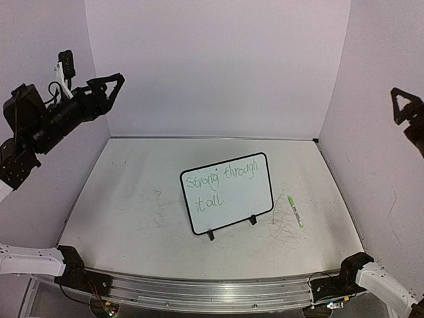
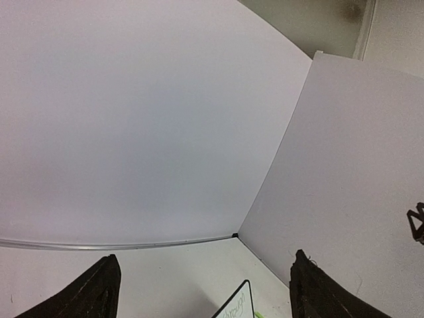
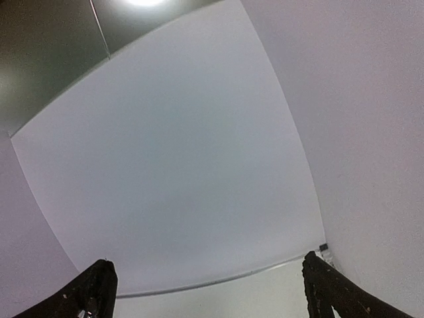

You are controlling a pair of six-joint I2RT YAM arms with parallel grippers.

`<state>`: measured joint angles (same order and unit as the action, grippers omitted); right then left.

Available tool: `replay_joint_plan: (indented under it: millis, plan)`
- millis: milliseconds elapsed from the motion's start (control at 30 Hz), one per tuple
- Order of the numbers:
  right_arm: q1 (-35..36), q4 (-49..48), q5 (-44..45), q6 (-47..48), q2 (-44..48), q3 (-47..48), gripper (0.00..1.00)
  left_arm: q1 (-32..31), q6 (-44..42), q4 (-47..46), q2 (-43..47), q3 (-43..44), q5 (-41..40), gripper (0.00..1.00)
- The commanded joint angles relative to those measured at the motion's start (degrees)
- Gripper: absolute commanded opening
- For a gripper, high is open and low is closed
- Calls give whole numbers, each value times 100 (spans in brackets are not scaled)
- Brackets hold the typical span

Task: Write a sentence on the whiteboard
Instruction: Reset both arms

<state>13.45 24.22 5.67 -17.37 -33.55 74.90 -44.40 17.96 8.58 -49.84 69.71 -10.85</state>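
On table: whiteboard propped on its feet, tilted so sentence reads.
Marker: lying loose just right of whiteboard; I judge writing finished.
Left gripper: released, empty, high, well left of whiteboard.
Right gripper: released, empty, high, well right of whiteboard.

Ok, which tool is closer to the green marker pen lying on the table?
The right tool, raised by the right wall: the green marker pen lies right of the black-framed whiteboard; the left tool hangs far left.

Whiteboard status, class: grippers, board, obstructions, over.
Left gripper and right gripper open, raised, empty. Whiteboard standing, sentence written in green. Green marker lying apart, right of board.
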Motion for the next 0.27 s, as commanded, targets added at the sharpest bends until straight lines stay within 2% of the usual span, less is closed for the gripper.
replay_joint_plan:
  millis: [0,233]
  plan:
    - [-21,504,360,385,90,470,98,28,-304,243,66,369,-210,90]
    - [-23,474,141,306,358,262,98,28,-174,246,18,384,-112,91]
